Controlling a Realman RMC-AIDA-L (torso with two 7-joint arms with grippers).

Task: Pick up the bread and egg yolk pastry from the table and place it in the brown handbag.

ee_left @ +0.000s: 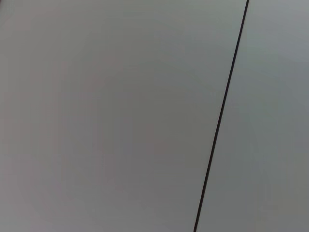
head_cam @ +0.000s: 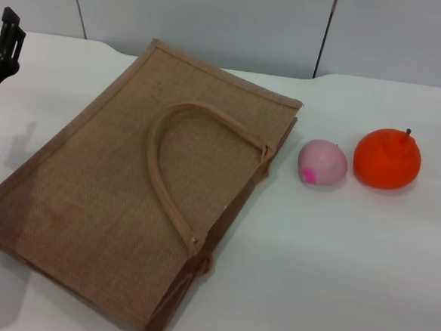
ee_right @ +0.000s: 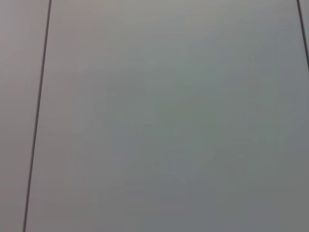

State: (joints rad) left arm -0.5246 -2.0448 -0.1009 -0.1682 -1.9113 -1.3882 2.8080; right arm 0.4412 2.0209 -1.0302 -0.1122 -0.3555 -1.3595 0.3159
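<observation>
The brown handbag [head_cam: 127,197] lies flat on the white table in the head view, with its tan loop handle [head_cam: 163,169] resting on top. The bread and the egg yolk pastry are out of view in every frame. My left gripper [head_cam: 8,41] is raised at the far left edge of the head view, beside the bag's left side and touching nothing. My right gripper is out of view. Both wrist views show only a grey wall panel with a dark seam.
A pink ball with a magenta spot [head_cam: 323,163] sits just right of the bag. An orange fruit with a stem [head_cam: 387,158] stands right of the ball. White tabletop [head_cam: 334,279] stretches to the front right.
</observation>
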